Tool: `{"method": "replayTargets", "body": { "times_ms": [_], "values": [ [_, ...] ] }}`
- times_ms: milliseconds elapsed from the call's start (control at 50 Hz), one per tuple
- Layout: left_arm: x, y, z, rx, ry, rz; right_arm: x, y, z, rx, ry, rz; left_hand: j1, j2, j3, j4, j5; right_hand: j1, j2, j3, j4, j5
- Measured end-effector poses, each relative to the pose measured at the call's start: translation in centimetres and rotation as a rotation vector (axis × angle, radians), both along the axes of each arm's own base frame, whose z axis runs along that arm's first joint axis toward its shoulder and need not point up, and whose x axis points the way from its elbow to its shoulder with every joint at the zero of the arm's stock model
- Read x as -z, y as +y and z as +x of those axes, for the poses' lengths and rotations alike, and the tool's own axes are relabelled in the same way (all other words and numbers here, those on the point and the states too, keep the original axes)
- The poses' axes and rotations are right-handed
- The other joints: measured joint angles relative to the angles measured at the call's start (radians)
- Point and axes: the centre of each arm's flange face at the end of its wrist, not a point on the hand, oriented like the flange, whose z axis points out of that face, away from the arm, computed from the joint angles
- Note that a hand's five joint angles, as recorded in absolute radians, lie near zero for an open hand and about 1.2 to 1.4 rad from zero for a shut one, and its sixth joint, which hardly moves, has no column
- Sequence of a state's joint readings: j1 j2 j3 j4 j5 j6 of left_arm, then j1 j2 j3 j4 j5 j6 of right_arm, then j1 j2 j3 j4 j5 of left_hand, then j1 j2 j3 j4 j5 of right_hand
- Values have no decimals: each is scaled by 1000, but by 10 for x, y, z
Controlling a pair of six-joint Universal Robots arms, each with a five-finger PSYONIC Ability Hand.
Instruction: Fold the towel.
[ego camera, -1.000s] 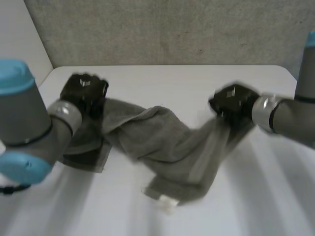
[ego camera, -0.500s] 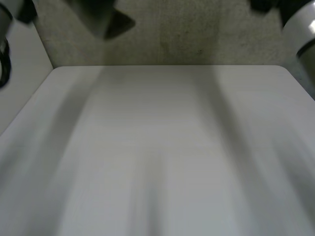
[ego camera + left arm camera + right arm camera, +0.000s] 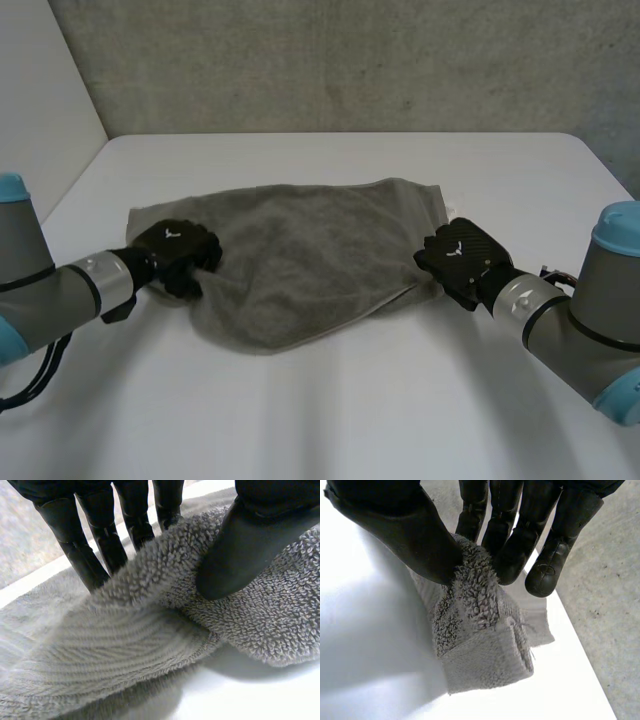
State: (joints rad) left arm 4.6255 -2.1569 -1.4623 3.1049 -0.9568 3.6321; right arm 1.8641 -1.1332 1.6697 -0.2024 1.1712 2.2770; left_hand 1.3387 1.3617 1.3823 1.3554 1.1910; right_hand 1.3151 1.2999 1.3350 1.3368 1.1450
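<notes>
A grey towel point(image 3: 300, 260) lies spread and rumpled on the white table point(image 3: 330, 410). My left hand point(image 3: 178, 256) grips its near left edge; in the left wrist view the thumb point(image 3: 250, 550) presses the terry cloth point(image 3: 150, 630) against the fingers point(image 3: 95, 545). My right hand point(image 3: 458, 260) holds the towel's near right corner. In the right wrist view the thumb point(image 3: 405, 530) and fingers point(image 3: 520, 545) pinch a bunched corner point(image 3: 480, 630) with its hem hanging below.
A grey wall point(image 3: 340, 60) rises behind the table's far edge. A white panel point(image 3: 40, 100) stands at the far left. Bare tabletop lies in front of the towel and at both sides.
One second ago the towel hung twisted between both raised hands. Half a second ago it was swung up out of the table area. Now it lies spread flat, both hands low.
</notes>
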Motion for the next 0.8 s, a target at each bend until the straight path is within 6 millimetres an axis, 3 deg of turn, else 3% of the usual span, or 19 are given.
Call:
{"method": "replayTargets", "body": {
  "times_ms": [120,320,440,560,700,800],
  "values": [
    [-18,6,5,24,-13,30,-12,2,-7,19,-10,-17,0,0,0,0,0,0,0,0,0,0],
    [-70,26,5,144,58,80,-37,10,-17,58,-83,-9,0,0,0,0,0,0,0,0,0,0],
    [-78,20,9,172,46,53,-41,9,-21,72,-109,-2,0,0,0,0,0,0,0,0,0,0],
    [-58,1,10,154,12,64,-40,8,-22,74,-112,6,-21,-23,-28,-21,-23,0,0,0,0,0],
    [-8,-31,2,75,-94,107,-33,10,-21,67,-105,28,-243,-264,-286,-262,-263,0,0,0,0,0],
    [14,-55,-5,2,-163,68,-29,12,-20,62,-102,40,-390,-414,-434,-409,-418,0,0,0,0,0]
  ]
}}
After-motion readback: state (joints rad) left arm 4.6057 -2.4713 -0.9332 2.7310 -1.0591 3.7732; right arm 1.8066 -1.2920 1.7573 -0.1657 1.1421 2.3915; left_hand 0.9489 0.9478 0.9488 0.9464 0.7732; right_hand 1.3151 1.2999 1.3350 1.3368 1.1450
